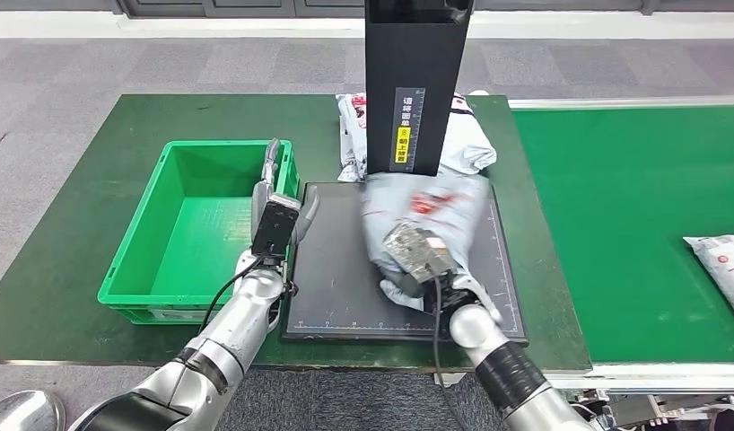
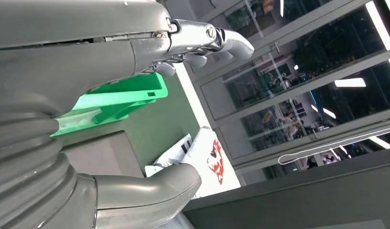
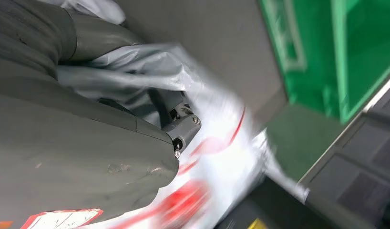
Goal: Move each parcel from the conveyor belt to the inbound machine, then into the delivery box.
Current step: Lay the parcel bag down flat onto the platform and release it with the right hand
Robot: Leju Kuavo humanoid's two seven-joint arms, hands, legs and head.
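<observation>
Your right hand grips the grey plastic parcel above the black scanner plate, while your left hand, fingers spread and empty, waits beside the green plastic box.

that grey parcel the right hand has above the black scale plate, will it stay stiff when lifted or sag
Probably sags: the grey parcel is a wrinkled plastic mailer bunching around the right hand. Its glossy film looks fairly slippery, so it may slide in the grip. It seems soft rather than fragile and is held above the black plate, unlikely to roll.
</observation>
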